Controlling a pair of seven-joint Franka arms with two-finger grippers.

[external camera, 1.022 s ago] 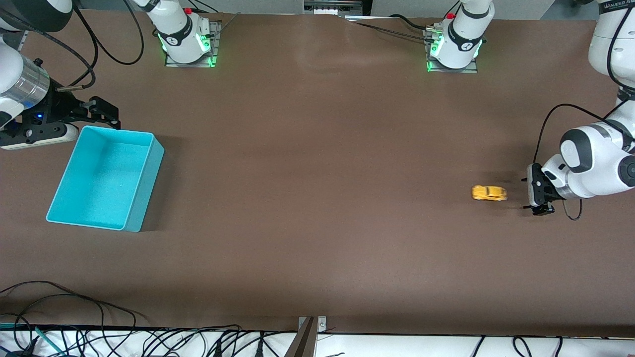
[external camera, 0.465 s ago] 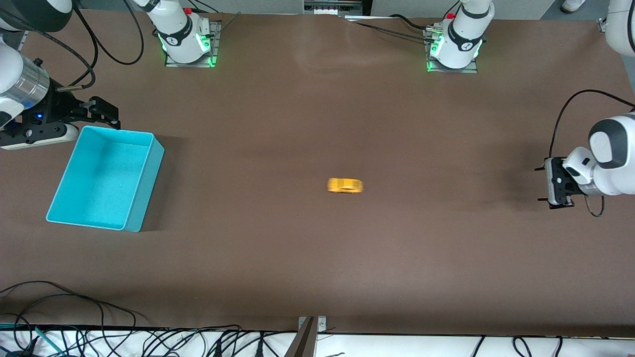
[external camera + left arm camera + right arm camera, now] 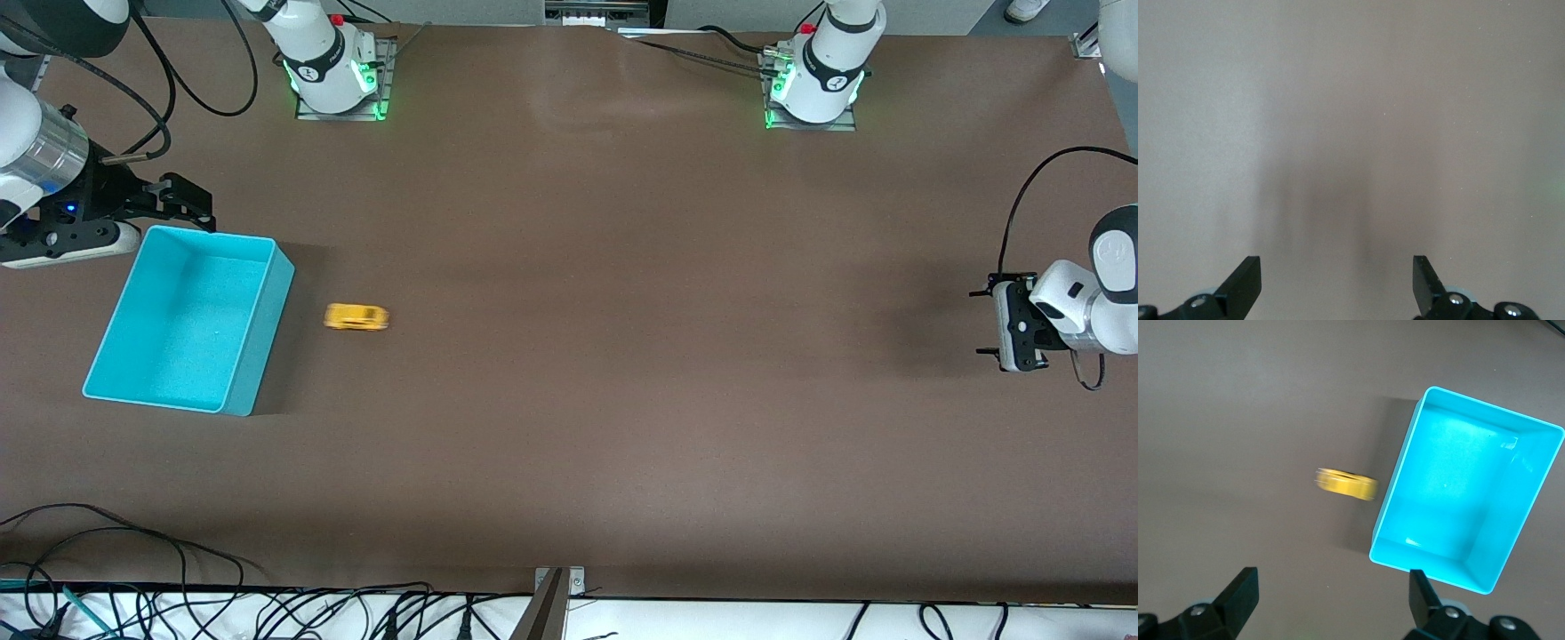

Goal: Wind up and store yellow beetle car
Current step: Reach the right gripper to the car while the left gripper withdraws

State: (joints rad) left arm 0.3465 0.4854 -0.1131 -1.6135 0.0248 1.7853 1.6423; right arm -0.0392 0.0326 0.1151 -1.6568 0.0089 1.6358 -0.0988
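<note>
Car: the yellow beetle car (image 3: pixel 356 317) sits blurred on the tabletop (image 3: pixel 622 400), just beside the turquoise bin (image 3: pixel 258 338), near the right tool (image 3: pixel 182 203).
Right tool: wide open, empty.
Left tool (image 3: pixel 1003 323): wide open, empty, well apart from the car.

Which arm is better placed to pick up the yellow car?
Right: its open pincer waits by the turquoise bin, beside the yellow beetle car. The left pincer, open, is at the table's other end.

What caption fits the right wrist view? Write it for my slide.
Open right gripper over the table as the blurred yellow beetle car sits just short of the empty turquoise bin.
</note>
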